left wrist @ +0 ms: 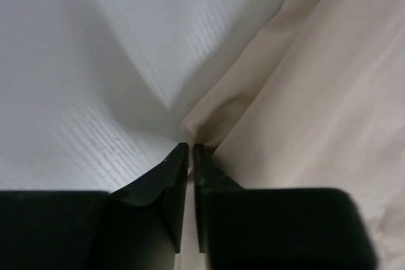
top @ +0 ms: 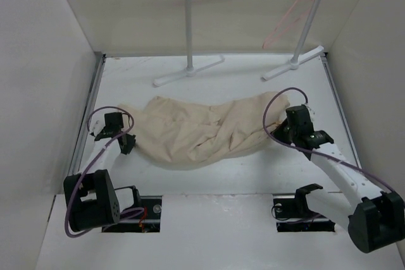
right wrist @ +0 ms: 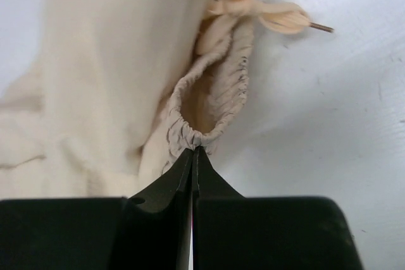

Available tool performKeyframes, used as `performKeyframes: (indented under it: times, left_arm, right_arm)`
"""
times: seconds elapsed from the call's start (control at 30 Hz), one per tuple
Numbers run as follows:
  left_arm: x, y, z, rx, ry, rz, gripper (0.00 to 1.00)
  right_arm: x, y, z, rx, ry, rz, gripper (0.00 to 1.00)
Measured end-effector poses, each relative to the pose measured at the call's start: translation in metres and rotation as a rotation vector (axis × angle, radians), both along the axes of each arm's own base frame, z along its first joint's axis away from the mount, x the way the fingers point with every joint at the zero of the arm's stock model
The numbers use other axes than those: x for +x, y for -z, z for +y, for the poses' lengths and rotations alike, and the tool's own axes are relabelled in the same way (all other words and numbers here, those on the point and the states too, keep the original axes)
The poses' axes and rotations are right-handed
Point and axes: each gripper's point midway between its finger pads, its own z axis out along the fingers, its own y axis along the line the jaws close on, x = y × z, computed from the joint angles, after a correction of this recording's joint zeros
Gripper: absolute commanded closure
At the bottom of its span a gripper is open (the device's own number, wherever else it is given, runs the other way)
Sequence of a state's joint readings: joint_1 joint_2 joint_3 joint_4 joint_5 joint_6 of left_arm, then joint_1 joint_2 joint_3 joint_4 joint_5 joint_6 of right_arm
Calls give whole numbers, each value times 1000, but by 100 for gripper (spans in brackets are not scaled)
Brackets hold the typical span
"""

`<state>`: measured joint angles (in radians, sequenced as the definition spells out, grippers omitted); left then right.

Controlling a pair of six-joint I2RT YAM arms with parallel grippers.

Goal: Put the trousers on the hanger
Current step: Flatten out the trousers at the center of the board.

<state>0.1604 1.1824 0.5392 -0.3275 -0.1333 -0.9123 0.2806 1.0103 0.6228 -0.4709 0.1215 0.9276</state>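
Right wrist view: the right claw point(right wrist: 192, 151) is seen closed on the elastic waistband point(right wrist: 218, 86) of the trousers point(top: 196, 134), which are spread across the middle of the bench point(top: 247, 90). The left claw point(left wrist: 190, 150) is pinched almost shut on a fold at their other end. The hanger point(top: 288, 23) is hung from the rack point(top: 190, 23) by the far right corner. With 2 thin pinches, cloth could be lost on lifting.

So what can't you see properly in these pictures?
- Left wrist view: whether the left tool really pinches the trousers. Its own tips cover that spot, and it is blurry.
- Top view: the hook of the hanger. The wire is too thin and faint.
- Right wrist view: the rest of the trousers. The left edge cuts them off.
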Motion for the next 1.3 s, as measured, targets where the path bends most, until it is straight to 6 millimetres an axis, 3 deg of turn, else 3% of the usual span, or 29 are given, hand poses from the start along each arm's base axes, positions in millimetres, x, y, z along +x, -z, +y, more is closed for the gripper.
performKeyframes:
  times: [0.1, 0.17, 0.27, 0.33, 0.43, 0.5, 0.53, 0.6, 0.7, 0.77, 0.9, 0.93, 1.0, 1.17, 1.3]
  left_arm:
    - [15, -24, 9, -14, -38, -73, 100]
    - [36, -70, 19, -2, -60, -172, 100]
    - [80, -193, 33, 52, -70, -432, 100]
    - [101, -300, 38, 99, -65, -659, 100]
    - [95, -443, 37, 162, -58, -962, 100]
    - [76, -505, 33, 193, -56, -1099, 99]
    - [66, -525, 30, 203, -57, -1145, 99]
    - [51, -534, 28, 218, -60, -1169, 98]
    - [40, -502, 30, 219, -73, -1091, 99]
    - [46, -463, 33, 207, -78, -987, 99]
    - [63, -383, 35, 171, -60, -748, 99]
    - [67, -372, 34, 165, -53, -708, 99]
    - [73, -361, 31, 159, -33, -667, 99]
    - [94, -383, 10, 154, 41, -704, 99]
    - [130, -403, 6, 168, 68, -745, 99]
  right_arm:
    - [10, -40, 2, 8, -14, -89, 96]
    - [19, -76, 3, 11, -25, -156, 97]
    - [35, -152, 3, 14, -40, -293, 97]
    - [45, -218, 0, 21, -39, -415, 96]
    - [49, -330, -3, 37, -36, -633, 96]
    - [40, -390, -6, 57, -34, -771, 95]
    - [32, -408, -8, 64, -32, -822, 95]
    - [13, -425, -13, 76, -29, -885, 95]
    - [-6, -401, -20, 71, -19, -874, 95]
    - [-8, -355, -27, 47, -1, -794, 96]
    - [-9, -244, -33, -10, 7, -522, 96]
    - [-11, -222, -32, -20, -1, -459, 96]
    - [-20, -199, -28, -28, -27, -384, 96]
    - [-32, -209, -27, -22, -39, -425, 96]
    - [-30, -215, -38, -33, 9, -450, 96]
